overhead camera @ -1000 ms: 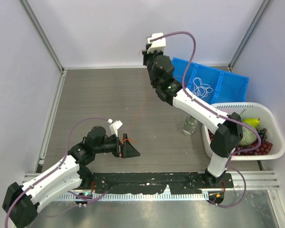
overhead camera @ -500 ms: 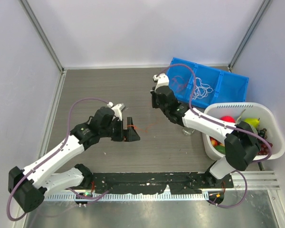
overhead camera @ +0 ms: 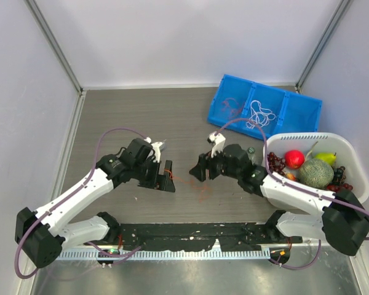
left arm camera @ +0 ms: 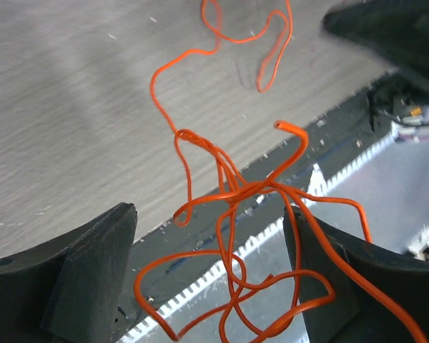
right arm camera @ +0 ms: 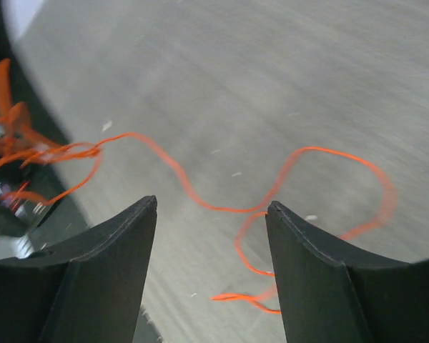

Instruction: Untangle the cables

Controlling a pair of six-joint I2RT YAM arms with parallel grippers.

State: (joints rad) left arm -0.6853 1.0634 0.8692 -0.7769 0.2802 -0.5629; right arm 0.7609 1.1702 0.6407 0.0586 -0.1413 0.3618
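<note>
A red-orange cable tangle point(left arm camera: 232, 193) hangs between the wide-apart fingers of my left gripper point(left arm camera: 211, 209), draped against its right finger; the jaws are open. In the top view this left gripper point(overhead camera: 167, 178) is low over the table's middle. One strand of the cable point(right arm camera: 300, 153) runs out and lies in loose loops on the table point(overhead camera: 202, 187). My right gripper point(right arm camera: 212, 203) hovers just over that strand, open, with nothing between its fingers; it faces the left one point(overhead camera: 198, 172). White cables point(overhead camera: 261, 115) and a red one point(overhead camera: 230, 107) lie in a blue bin.
The blue bin point(overhead camera: 298, 109) with its compartments sits at the back right. A white basket point(overhead camera: 350, 190) of fruit stands at the right edge, close behind my right arm. A black rail point(overhead camera: 190, 233) runs along the table's near edge.
My right arm came down from high at the back to just right of the left gripper and opened, letting the orange strand fall on the table. The left gripper shifted slightly left.
</note>
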